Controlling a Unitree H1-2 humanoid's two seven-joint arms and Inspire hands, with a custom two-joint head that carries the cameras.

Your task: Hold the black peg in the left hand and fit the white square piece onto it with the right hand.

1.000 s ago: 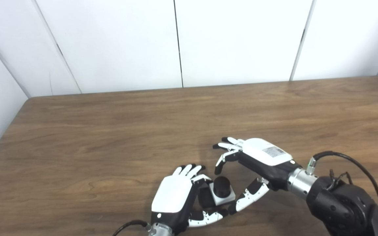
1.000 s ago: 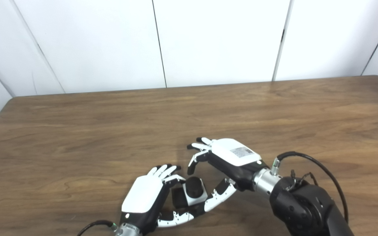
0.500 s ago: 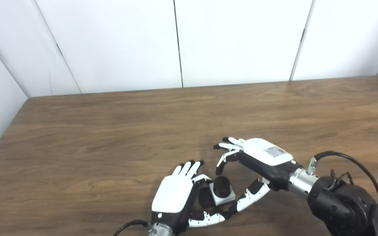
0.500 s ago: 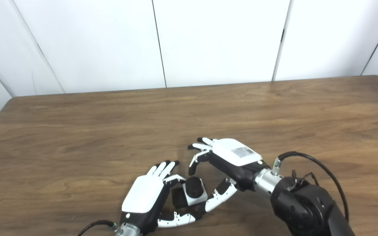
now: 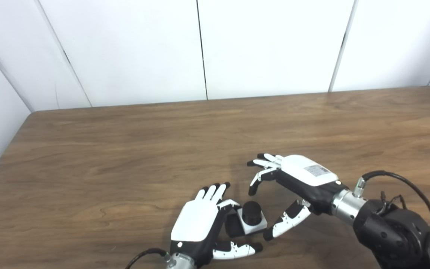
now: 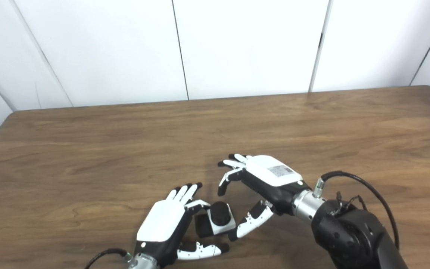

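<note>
Flanking the black peg, spread hands.

A lab-like test space: bare wooden table against plain white panels.

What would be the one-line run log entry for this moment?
left hand: open, beside parts | right hand: open, clear of parts | white square piece: around black peg | parts on table

Bright, even light falls from above. The white wall is nearly washed out. The table carries a soft sheen toward its far edge and faint, diffuse shadows under both hands. Focus is slightly soft throughout; edges look mildly compressed.
</note>
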